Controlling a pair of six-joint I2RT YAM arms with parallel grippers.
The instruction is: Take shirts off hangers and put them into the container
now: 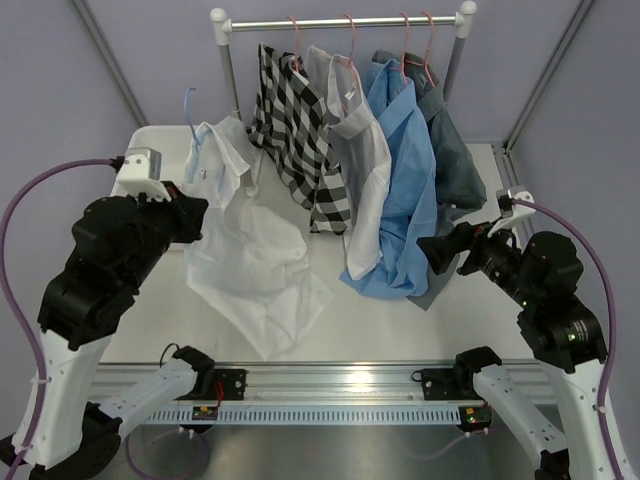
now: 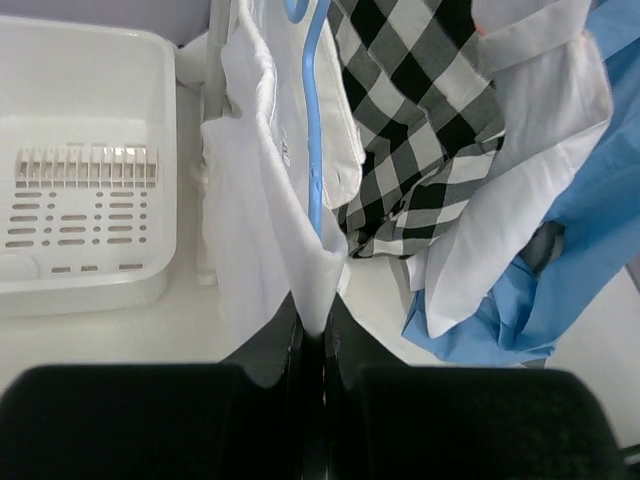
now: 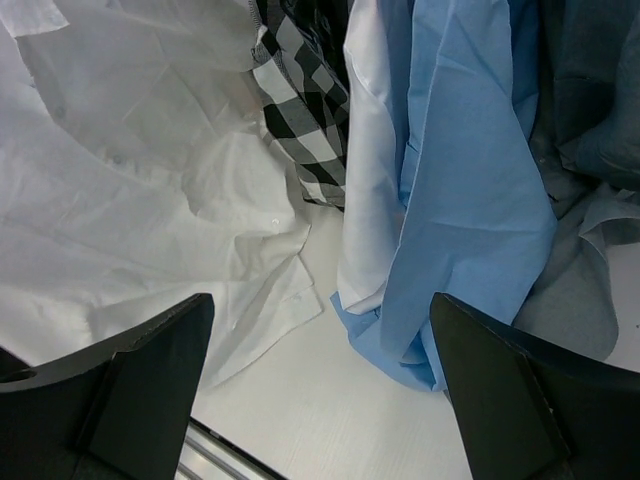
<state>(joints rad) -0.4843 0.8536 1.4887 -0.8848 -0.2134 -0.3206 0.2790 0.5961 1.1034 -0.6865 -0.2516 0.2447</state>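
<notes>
A plain white shirt (image 1: 250, 260) hangs from a light blue hanger (image 1: 192, 110) held off the rail, and its lower half lies spread on the table. My left gripper (image 1: 198, 212) is shut on a fold of this white shirt (image 2: 255, 200), just below the blue hanger (image 2: 315, 150). The white container (image 2: 90, 90) stands to the left, mostly hidden by my left arm in the top view. On pink hangers (image 1: 350, 45) hang the check shirt (image 1: 295, 140), pale grey-white shirt (image 1: 362, 170), light blue shirt (image 1: 405, 190) and dark grey shirt (image 1: 455, 160). My right gripper (image 3: 320, 390) is open above the table, near the blue shirt's hem (image 3: 460, 200).
The metal rail (image 1: 340, 22) on white posts crosses the back of the table. Shirt tails drape onto the table's middle. A bare strip of table (image 3: 330, 420) lies between the white shirt and the blue one.
</notes>
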